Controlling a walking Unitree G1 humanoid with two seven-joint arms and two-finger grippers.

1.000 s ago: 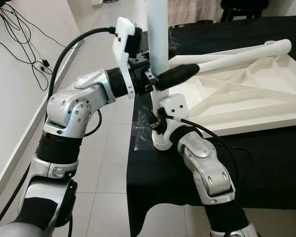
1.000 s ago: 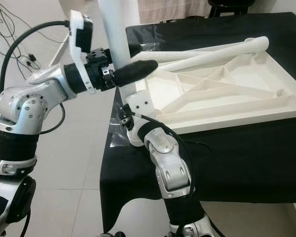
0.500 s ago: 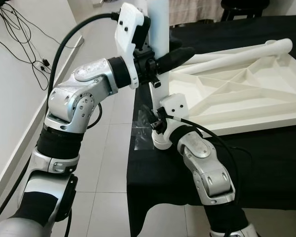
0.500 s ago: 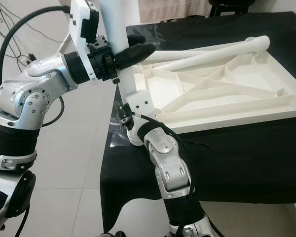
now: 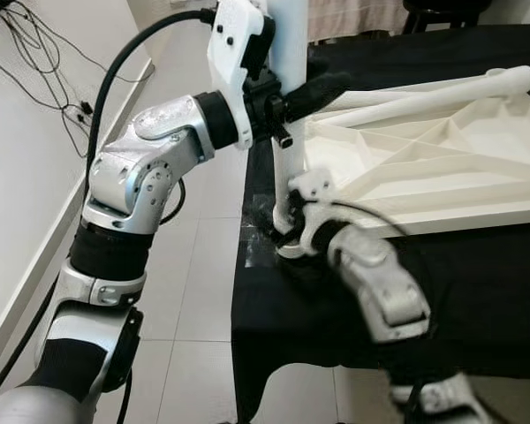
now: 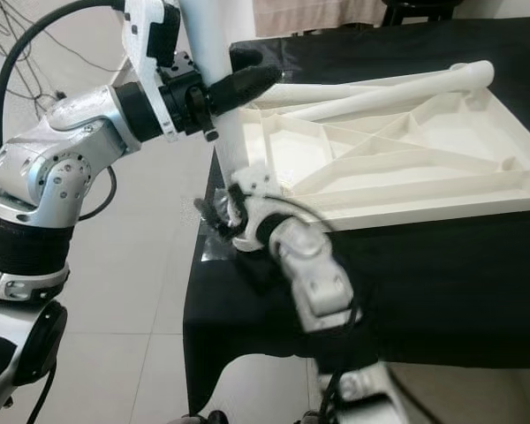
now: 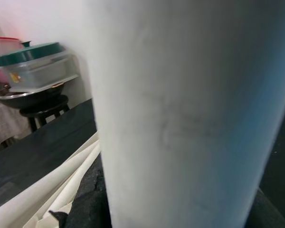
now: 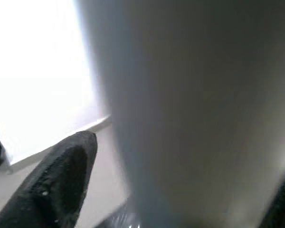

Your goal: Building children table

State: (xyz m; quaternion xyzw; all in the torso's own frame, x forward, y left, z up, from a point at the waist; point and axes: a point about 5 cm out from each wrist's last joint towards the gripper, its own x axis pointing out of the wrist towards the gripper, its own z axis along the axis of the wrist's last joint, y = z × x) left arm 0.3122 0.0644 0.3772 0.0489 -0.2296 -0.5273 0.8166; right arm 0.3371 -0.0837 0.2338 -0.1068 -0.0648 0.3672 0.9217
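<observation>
At table corner: left gripper (image 5: pixel 291 95) jaws clamp upright white leg (image 5: pixel 288 35); right gripper (image 5: pixel 287 231) jaws state unclear; no writing legible.

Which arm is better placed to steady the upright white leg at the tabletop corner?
Probably the left gripper: its fingers grip the upright leg high up. The right gripper sits low at the leg's base, blurred.

A white table leg (image 5: pixel 289 53) is clasped by the black-fingered left gripper (image 5: pixel 305 91); beside it, a white tabletop (image 5: pixel 442 168) is laid on black cloth (image 5: pixel 477 283).
</observation>
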